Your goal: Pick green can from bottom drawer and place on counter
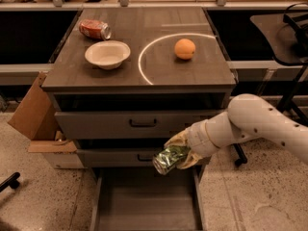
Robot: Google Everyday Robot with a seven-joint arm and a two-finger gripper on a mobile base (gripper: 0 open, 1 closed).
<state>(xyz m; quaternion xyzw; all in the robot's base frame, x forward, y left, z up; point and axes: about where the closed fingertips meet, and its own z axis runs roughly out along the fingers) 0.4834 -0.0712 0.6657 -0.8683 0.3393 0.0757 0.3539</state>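
My gripper (179,153) is shut on the green can (168,159), a dark green dented can with its silver end pointing down-left. It holds the can in the air above the open bottom drawer (147,201), in front of the middle drawer's face. The drawer's flat floor lies bare below. The counter (159,69), dark wood grain with a thin white curved line, is above and behind the can. My white arm reaches in from the right.
On the counter lie a red-orange can (95,29), a white bowl (108,54) and an orange (185,48). A cardboard box (36,114) stands left of the cabinet. A chair base (288,95) stands at the right.
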